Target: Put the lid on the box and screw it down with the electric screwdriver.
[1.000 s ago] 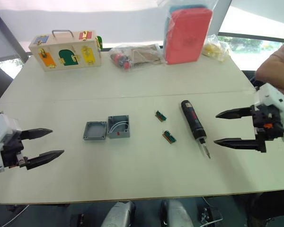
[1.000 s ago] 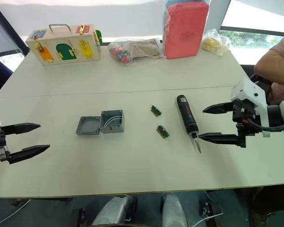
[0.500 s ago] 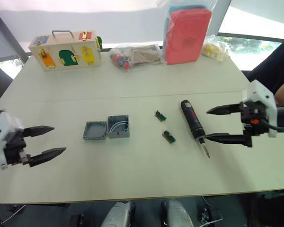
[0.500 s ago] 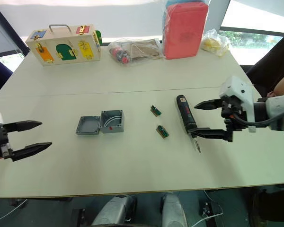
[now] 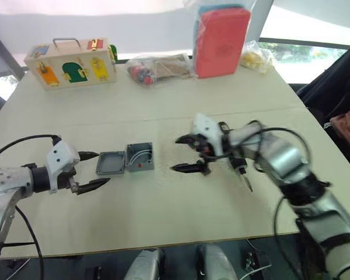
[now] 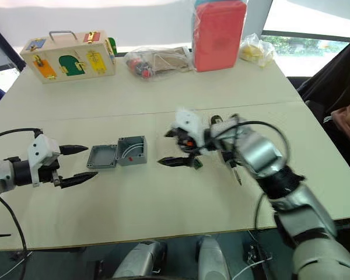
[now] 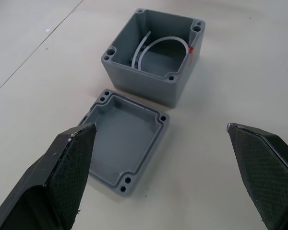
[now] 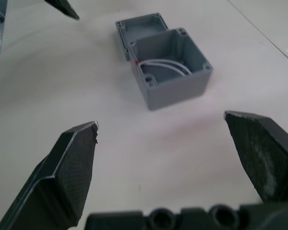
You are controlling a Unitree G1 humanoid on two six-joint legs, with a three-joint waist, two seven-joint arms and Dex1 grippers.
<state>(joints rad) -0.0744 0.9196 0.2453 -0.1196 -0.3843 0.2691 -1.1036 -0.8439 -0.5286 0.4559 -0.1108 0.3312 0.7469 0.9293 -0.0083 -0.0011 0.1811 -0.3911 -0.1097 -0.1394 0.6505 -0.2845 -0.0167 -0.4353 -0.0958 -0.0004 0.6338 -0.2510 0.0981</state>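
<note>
Lid (image 5: 110,163) lying touching box (image 5: 140,157) mid-worktop, left gripper (image 5: 95,170) spreading beside lid, right gripper (image 5: 186,154) spreading beside box

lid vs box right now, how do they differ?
Depth: the lid is a shallow tray; the box is clearly deeper.
Contents: the lid is bare inside; the box holds curved white wires and has a red mark midway along one side.
Place: the lid lies on the side nearer the left gripper; the box is nearer the right gripper.
Shared: both grey, square, open side up, corner screw holes, side by side on the table.
</note>
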